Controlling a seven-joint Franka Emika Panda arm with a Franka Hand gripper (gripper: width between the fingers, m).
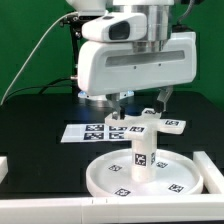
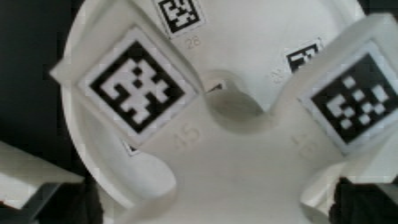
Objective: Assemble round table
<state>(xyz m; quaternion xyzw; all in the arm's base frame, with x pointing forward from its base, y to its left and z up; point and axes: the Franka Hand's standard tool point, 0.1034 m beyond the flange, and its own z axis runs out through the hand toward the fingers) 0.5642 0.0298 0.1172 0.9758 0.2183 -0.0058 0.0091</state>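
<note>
So the round disc (image 1: 140,175) sits on the black table (image 1: 30,125) near the front edge, rim up, flat side down. The short cylindrical leg (image 1: 141,155) stands in its middle, upright, long axis straight up and down, with a black-and-white tag on the side facing the exterior camera.

On top of the leg is the branched foot piece (image 1: 150,124), with arms spreading out more or less level. One arm reaches toward the exterior view's right and ends in a flat tagged pad; others head toward the left and back. Whether it's fully seated on the leg or just resting there, I can't tell.

The gripper (image 1: 140,98) hangs right over the foot piece, lined up with the leg's axis. Its two fingers (image 1: 161,97) point down and stand wide apart, with nothing clamped between them. The tips look to be just above the foot's arms, or level with them; touching or not, can't say from here.

The wrist view (image 2: 196,130) is filled with the white foot piece up close: tagged faces angled outward on either side of a smooth hollow. A finger (image 2: 36,180) shows at each bottom corner, beside the plastic.

Behind the disc, the marker board (image 1: 82,131) lies flat on the table.
</note>
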